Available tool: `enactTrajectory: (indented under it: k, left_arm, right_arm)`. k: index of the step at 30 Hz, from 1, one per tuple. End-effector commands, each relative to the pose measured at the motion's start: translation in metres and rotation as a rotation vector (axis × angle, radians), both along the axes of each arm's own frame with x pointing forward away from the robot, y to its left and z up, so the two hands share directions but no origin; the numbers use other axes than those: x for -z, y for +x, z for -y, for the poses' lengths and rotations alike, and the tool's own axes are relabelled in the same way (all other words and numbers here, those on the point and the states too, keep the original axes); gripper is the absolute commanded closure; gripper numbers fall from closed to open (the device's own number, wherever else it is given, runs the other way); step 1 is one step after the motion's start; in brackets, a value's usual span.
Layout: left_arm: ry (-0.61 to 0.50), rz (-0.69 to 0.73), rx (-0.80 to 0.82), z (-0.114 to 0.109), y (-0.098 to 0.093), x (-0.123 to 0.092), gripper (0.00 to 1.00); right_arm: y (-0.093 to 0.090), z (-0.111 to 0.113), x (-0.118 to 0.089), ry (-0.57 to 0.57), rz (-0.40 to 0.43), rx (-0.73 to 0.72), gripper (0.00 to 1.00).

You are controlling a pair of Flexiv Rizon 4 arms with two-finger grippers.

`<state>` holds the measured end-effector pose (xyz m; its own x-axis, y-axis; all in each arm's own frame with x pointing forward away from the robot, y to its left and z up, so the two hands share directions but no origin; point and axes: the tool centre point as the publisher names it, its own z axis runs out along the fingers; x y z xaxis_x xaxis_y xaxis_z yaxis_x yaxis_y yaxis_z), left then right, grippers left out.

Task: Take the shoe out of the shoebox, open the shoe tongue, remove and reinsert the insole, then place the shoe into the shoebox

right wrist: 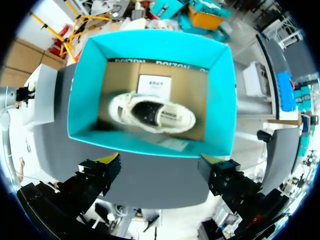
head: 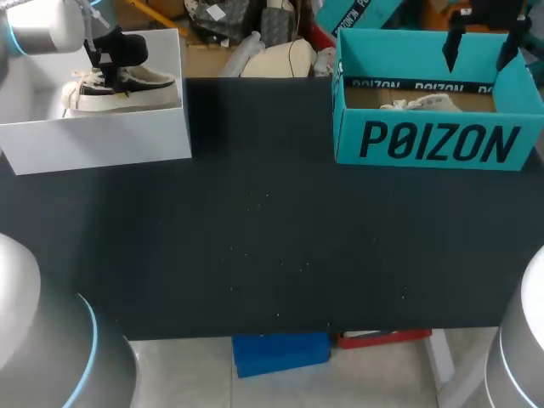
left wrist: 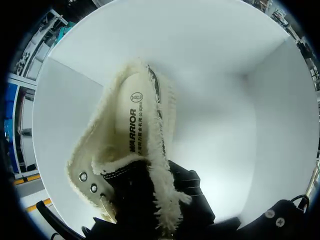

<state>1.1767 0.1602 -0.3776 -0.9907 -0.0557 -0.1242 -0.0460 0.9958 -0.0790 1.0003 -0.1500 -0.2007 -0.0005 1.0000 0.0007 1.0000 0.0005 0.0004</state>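
Observation:
A black shoe with cream fleece lining (head: 123, 87) hangs inside the white box (head: 102, 143) at the table's far left. My left gripper (head: 115, 53) is shut on its collar from above. In the left wrist view the shoe (left wrist: 127, 150) fills the space ahead of the gripper (left wrist: 172, 205), with the white box's walls (left wrist: 215, 60) behind it; the fingertips are hidden by fleece. At the far right my right gripper (head: 482, 49) hovers open above the teal shoebox (head: 438, 143). A cream shoe (right wrist: 152, 114) sits upright in that shoebox (right wrist: 80, 100), beyond the right gripper (right wrist: 160, 162).
The black tabletop (head: 272, 238) stretches bare between the two boxes and toward the front edge. A white card (right wrist: 154, 85) lies on the teal box's floor behind the cream shoe (head: 421, 104).

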Motion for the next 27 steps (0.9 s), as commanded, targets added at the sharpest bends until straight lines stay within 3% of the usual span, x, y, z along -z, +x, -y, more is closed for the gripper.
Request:
enactTrajectory:
  k: [1,7,12,20,27]
  left_arm:
    - [0.006,0.065,-0.001,0.001,-0.034,-0.058,1.0]
    - [0.017,0.153,-0.034,0.012,-0.058,-0.124,1.0]
    - [0.022,0.229,-0.061,0.034,-0.091,-0.178,1.0]
    - [0.03,0.353,-0.072,0.093,-0.174,-0.25,1.0]
    - [0.053,0.403,-0.056,0.152,-0.255,-0.27,1.0]
  right_arm:
    - [0.0,0.0,0.0,0.0,0.0,0.0,0.0]
    - [0.0,0.0,0.0,0.0,0.0,0.0,0.0]
    - [0.0,0.0,0.0,0.0,0.0,0.0,0.0]
    - [0.0,0.0,0.0,0.0,0.0,0.0,0.0]
    - [0.0,0.0,0.0,0.0,0.0,0.0,0.0]
